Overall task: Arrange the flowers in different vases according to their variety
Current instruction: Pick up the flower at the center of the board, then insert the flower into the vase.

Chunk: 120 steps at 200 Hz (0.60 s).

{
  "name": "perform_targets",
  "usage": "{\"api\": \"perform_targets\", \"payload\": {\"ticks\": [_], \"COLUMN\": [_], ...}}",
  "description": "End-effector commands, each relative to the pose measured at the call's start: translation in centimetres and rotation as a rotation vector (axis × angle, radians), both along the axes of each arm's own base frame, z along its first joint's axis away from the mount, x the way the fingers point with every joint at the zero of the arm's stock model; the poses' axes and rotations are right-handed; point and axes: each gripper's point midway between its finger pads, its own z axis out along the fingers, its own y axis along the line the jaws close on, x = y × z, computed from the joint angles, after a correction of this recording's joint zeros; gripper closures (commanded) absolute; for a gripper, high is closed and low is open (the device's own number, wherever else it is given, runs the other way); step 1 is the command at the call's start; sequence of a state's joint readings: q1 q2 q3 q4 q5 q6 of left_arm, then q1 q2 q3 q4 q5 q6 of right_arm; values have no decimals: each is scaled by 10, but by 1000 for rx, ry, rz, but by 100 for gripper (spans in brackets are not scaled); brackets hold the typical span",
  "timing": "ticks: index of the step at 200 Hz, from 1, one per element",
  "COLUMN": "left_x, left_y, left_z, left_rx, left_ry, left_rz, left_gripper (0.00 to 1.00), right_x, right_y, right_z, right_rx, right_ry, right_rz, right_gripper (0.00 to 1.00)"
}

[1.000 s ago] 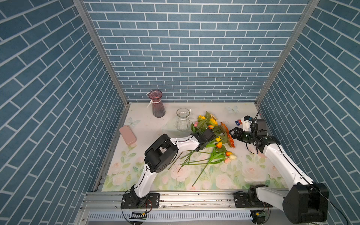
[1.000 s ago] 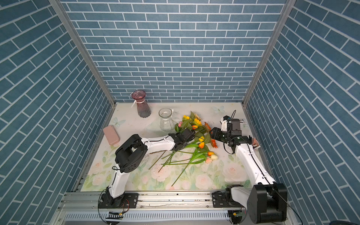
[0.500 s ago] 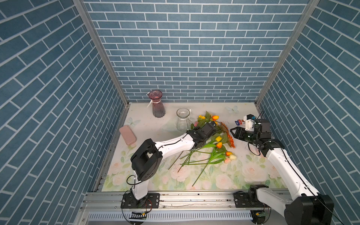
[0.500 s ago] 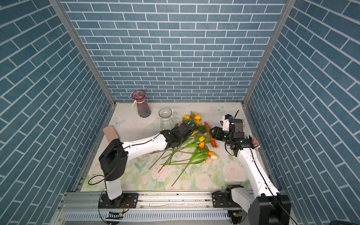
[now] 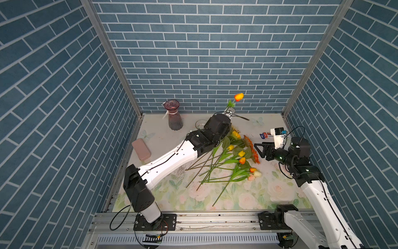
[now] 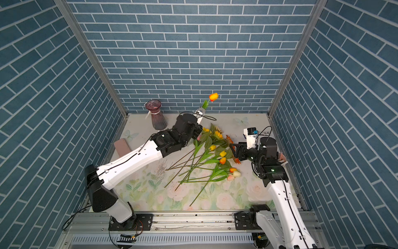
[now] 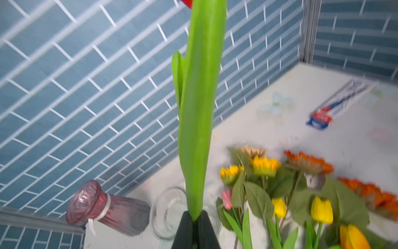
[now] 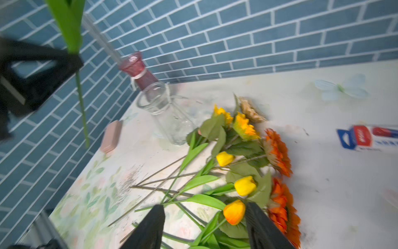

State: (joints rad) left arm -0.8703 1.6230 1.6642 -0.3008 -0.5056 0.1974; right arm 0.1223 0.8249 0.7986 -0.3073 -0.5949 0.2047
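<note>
**Lifted since the last look: one orange tulip, off the heap**

Left arm has swung up toward the back wall. Its left gripper [image 7: 195,217] is clamped on the green stem of an orange-budded artificial tulip [image 5: 239,97], held upright.

The remaining tulips and sunflowers [image 5: 228,159] lie heaped on the floral table mat [image 5: 172,194].

The ribbed dark purple glass vase [image 5: 174,118] and the clear flared glass vase [image 8: 163,107] stand side by side.

The right gripper [image 5: 257,148] hovers by the heap, jaws apart.

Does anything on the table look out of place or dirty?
Yes. Two things do not belong with the flowers: a red, white and blue carton lying flat toward the far right corner, and a pink case at the left edge of the mat. A grey gritty smudge also marks it near the stem ends.
</note>
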Motion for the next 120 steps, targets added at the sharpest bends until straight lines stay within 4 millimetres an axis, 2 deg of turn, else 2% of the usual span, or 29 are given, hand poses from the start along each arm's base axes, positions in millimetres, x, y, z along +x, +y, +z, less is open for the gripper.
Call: {"api": "perform_targets", "payload": {"ticks": [1,15,24,45,66,83,102,120], "left_x": [11,21,29,45,59,71,83,92], "left_y": [15,30,40,55,55,50,52,60], "left_z": [77,107,120,132,124,108,90,76], "left_rx": [-192,-308,-375,-477,-534,-542,-557,-591], "left_ry": [-175,-248,-276,-327,-348,-344,-347,-346], "left_rz": [-46,-71,-87,-125,-165,-186,-180,-179], "left_gripper": [100,100,100,100,100,100,100,100], "right_x": [-29,-39,-41,-38,-25,-11,-1,-2], "right_y": [30,36,37,35,30,23,20,23], "right_z": [32,40,44,53,61,66,67,69], "right_rx": [19,-6,-30,-71,-79,-73,-56,-48], "right_ry": [-197,-236,-254,-279,-275,-247,-208,-197], "right_rz": [281,348,367,351,282,202,137,121], "right_gripper": [36,37,38,44,64,100,100,100]}}
